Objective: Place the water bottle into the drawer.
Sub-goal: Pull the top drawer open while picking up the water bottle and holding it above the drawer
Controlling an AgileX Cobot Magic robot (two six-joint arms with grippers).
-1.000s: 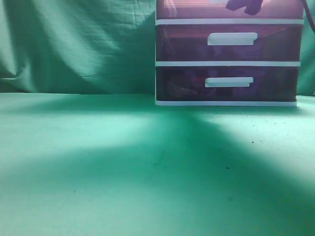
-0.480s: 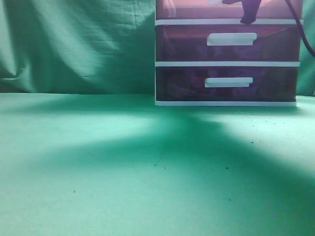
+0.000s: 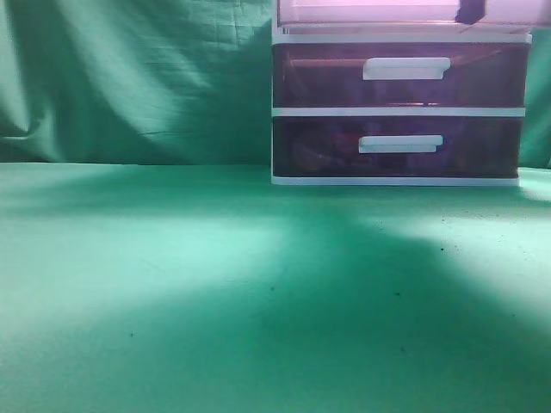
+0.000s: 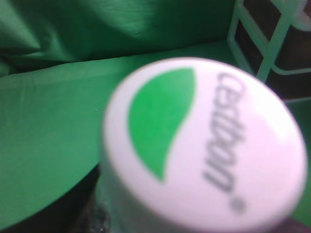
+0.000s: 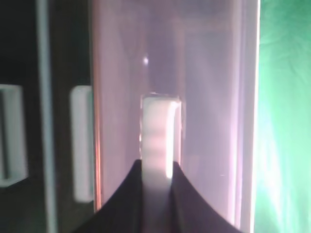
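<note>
The water bottle's white cap (image 4: 204,145), with a green leaf mark and grey lettering, fills the left wrist view, blurred and very close. My left gripper's fingers are hidden under it; only a dark part (image 4: 68,213) shows, so it seems shut on the bottle. The drawer (image 3: 370,12) at the top of the white-framed unit looks pale pink and stands out from the frame. In the right wrist view my right gripper (image 5: 158,167) is shut on the drawer's white bar handle (image 5: 159,131). In the exterior view it is a dark shape (image 3: 469,12) at the drawer's front.
Two dark purple-brown drawers (image 3: 400,76) (image 3: 400,146) with white handles sit shut below. The unit stands at the back right on a green cloth table (image 3: 215,284), with a green backdrop (image 3: 129,77) behind. The unit's white frame (image 4: 272,53) shows right of the bottle.
The top drawer's front has gone from dark to pale pink and come forward out of the frame. My right gripper has shifted right at the drawer's front.
</note>
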